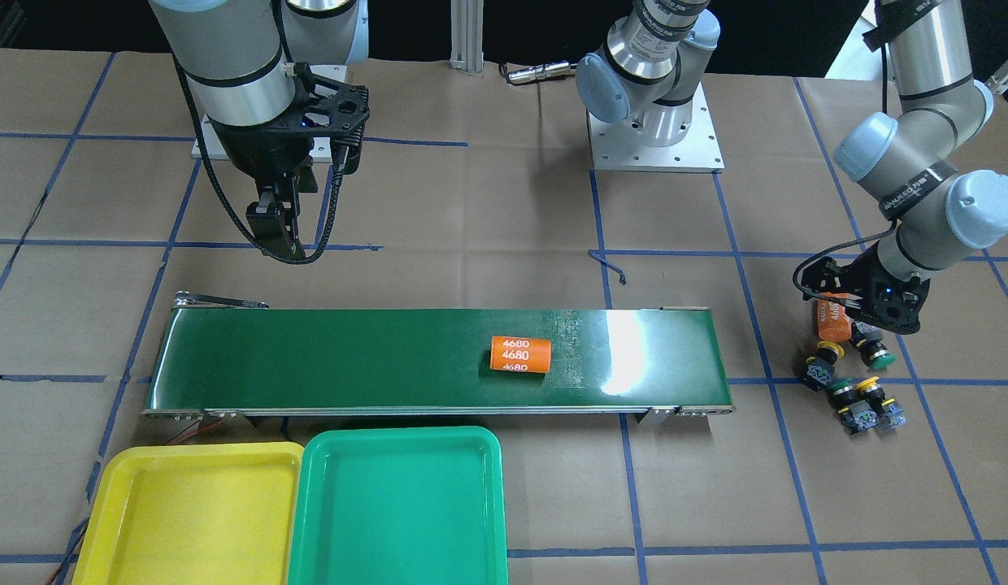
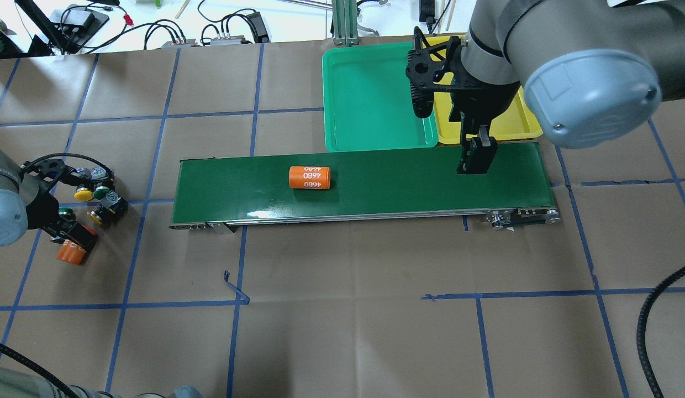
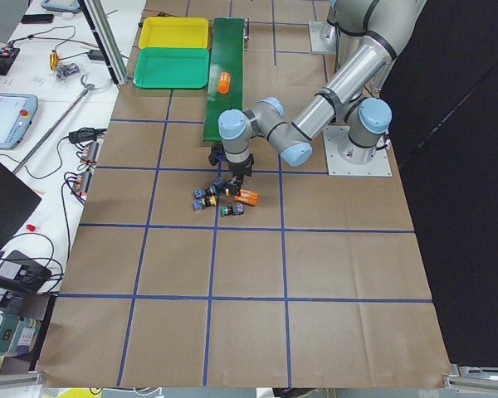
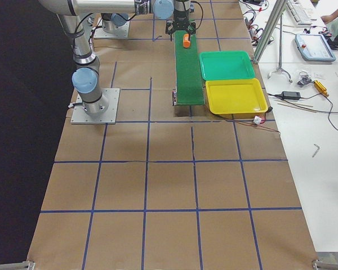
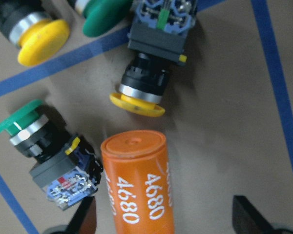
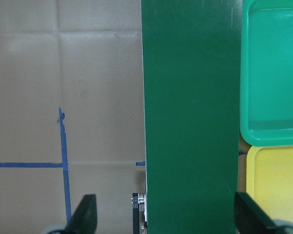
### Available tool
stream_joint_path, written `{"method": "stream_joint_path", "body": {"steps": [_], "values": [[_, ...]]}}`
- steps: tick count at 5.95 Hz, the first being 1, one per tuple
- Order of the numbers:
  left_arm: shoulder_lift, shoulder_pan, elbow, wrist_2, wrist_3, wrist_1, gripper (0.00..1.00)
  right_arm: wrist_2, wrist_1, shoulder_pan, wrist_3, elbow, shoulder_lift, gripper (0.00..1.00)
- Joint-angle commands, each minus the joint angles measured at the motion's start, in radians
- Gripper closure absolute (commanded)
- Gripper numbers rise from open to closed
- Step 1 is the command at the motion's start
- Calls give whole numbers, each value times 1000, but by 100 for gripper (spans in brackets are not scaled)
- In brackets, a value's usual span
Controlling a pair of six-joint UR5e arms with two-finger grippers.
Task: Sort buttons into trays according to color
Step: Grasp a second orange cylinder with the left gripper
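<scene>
Left tool (image 5: 167, 217): wide, one jaw on each side of the orange cylinder (image 5: 136, 185) at the bottom of my wrist view, gripping nothing.
Right tool (image 6: 163, 217): wide and bare, above the belt (image 1: 349, 357) at the end by the trays.
Buttons (image 1: 853, 382): grouped on the bench (image 1: 471, 203) at the right edge of the front view, yellow and green caps mixed. There are four, lying apart enough to count.
Nearest: a yellow button (image 5: 146, 73) on its side mid-frame, with its cap just above the cylinder's end. A green button (image 5: 39, 141) lies just beside the cylinder at left.
Trays: yellow tray (image 1: 187, 512) and green tray (image 1: 398, 504) sit side by side at lower left, with no button in either.
Belt load: a second cylinder (image 1: 520, 355) past the middle.
Handling: I judge them light, rigid and cap-heavy. The domed caps look slick and likely to roll.
Hold: across the flat sides of the blocky body, clear of the bare terminals at the back.
</scene>
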Motion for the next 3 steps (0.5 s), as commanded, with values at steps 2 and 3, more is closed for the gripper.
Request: {"method": "stream_joint_path", "body": {"steps": [2,3], "values": [[-31,8,-16,8,23,46,89,3,-2,0,5,16,0,0],[-20,7,-4,2,101,43,100,3,-4,0,6,21,0,0]]}}
